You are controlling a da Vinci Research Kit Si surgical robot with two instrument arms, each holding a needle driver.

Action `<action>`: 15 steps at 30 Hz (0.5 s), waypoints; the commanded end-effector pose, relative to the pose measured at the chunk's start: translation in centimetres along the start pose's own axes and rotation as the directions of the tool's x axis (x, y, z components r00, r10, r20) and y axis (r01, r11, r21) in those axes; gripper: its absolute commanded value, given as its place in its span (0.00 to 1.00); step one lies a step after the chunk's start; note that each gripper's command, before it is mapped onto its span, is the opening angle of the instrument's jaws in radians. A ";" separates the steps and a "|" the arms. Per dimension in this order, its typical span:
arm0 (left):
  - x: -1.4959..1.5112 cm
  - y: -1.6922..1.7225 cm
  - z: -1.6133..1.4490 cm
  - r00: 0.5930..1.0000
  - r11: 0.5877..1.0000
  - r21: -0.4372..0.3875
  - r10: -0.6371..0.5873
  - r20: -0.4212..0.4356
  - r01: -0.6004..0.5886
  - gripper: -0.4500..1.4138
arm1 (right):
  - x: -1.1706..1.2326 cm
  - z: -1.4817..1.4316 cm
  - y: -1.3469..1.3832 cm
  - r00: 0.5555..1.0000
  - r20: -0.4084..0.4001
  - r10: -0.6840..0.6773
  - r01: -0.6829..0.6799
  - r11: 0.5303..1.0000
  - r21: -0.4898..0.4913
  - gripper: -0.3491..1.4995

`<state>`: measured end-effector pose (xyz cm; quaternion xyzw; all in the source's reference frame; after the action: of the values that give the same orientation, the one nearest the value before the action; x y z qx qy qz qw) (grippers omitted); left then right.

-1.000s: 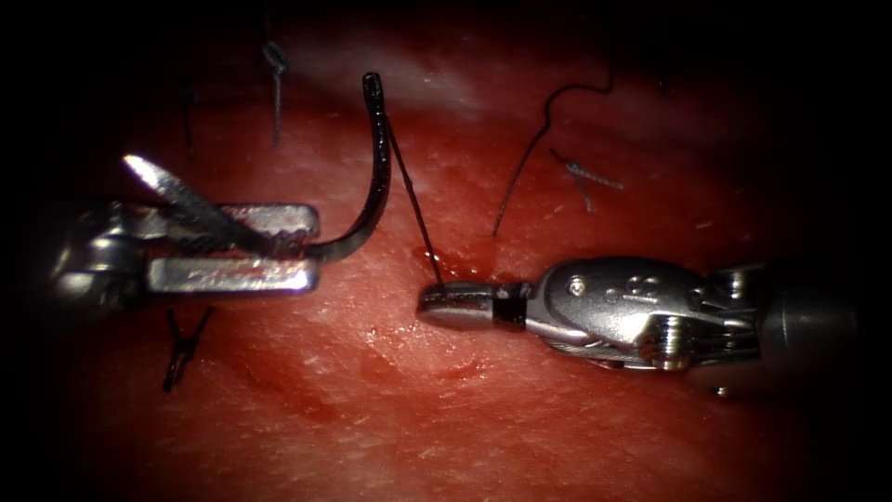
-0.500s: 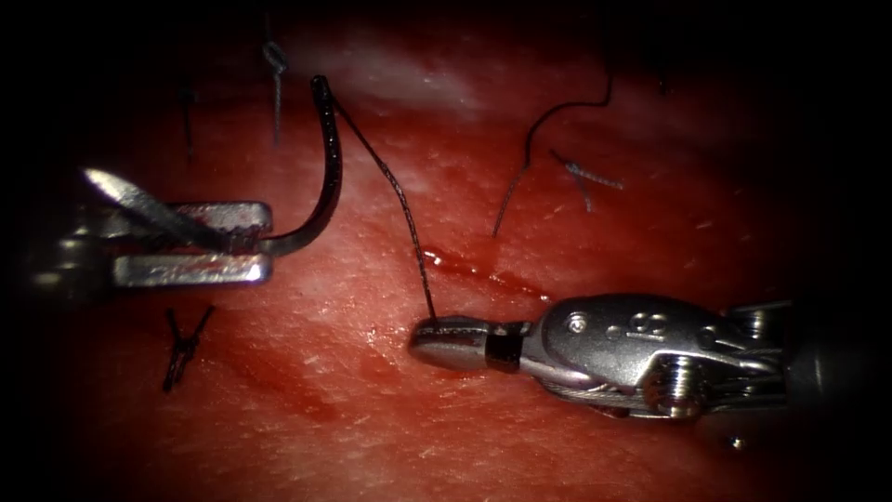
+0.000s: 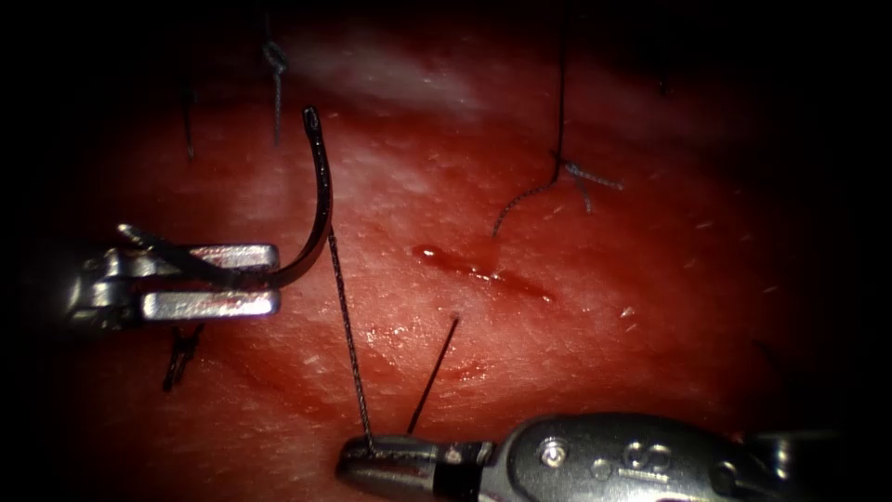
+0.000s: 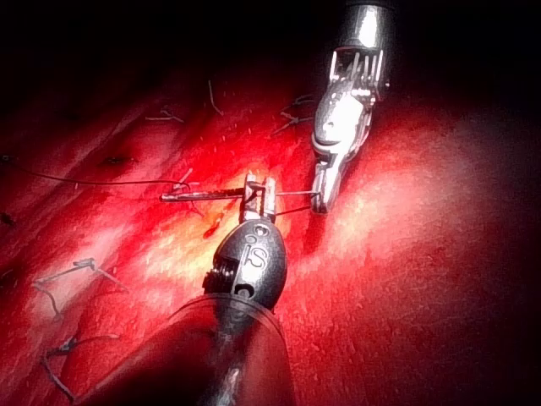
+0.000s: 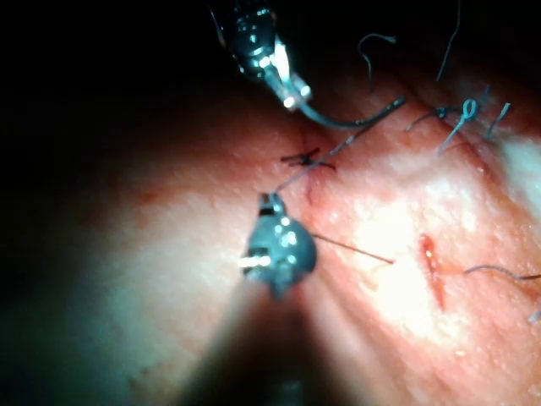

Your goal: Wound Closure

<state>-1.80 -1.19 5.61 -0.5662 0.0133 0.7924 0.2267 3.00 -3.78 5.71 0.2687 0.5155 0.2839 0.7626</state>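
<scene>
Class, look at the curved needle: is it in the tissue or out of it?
Out. The needle curves free above the tissue, its sharp end held in the left tool; the right tool grips the thread.

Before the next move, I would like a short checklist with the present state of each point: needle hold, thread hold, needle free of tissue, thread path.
1. Left tool holds the needle near its pointed end: ok.
2. Needle is out of the tissue, its thread end raised: ok.
3. Right tool is shut on the thread: ok.
4. Thread runs straight from needle to right tool, no loop visible: ok.
5. A second strand enters the tissue left of the cut: ok.
6. Thread tension safe: cannot tell.
</scene>
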 end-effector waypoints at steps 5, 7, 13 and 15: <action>-0.08 -0.13 -0.06 0.999 0.999 0.033 0.019 0.027 -0.020 0.00 | 0.03 0.05 0.16 0.986 -0.005 -0.167 0.166 0.982 -0.092 0.84; -0.10 -0.22 -0.13 0.999 0.998 0.050 0.022 0.039 -0.024 0.00 | 0.03 0.01 0.29 0.972 0.001 -0.234 0.233 0.967 -0.105 0.90; -0.15 -0.36 -0.28 0.999 0.996 0.081 0.023 0.047 -0.027 0.00 | -0.05 -0.15 0.64 0.946 0.025 -0.322 0.322 0.935 -0.148 0.95; -0.16 -0.37 -0.29 0.999 0.996 0.090 0.022 0.050 -0.026 0.00 | -0.11 -0.19 0.71 0.947 0.032 -0.319 0.320 0.933 -0.168 0.95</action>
<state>-1.30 -0.97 5.68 -0.5336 0.0521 0.8082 0.2438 2.62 -3.32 6.17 0.1127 0.5232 0.2005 0.8206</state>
